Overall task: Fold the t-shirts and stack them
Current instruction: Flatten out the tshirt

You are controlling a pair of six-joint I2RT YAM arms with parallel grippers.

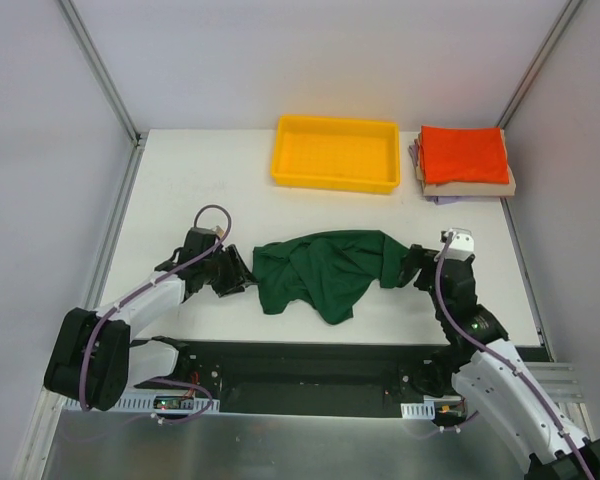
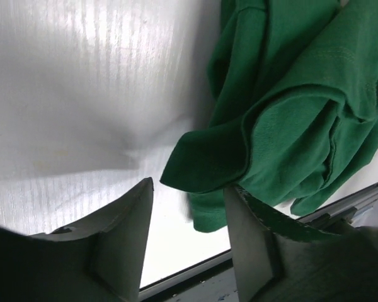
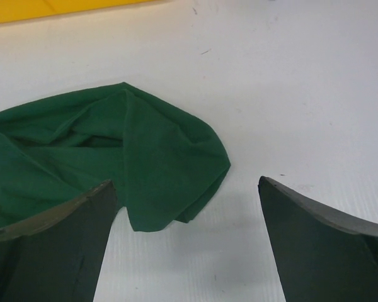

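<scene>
The left jaws are closing, now partly apart, with a fold of the crumpled dark green cloth t-shirt (image 2: 283,119) lying just at their gap. The right jaws are being held wide apart astride its other end. The shirt is lying mid-bench (image 1: 180,190), well apart from the folded orange-red, tan and lavender shirts (image 1: 465,160) stacked beside the yellow plastic tray (image 1: 335,180).
</scene>
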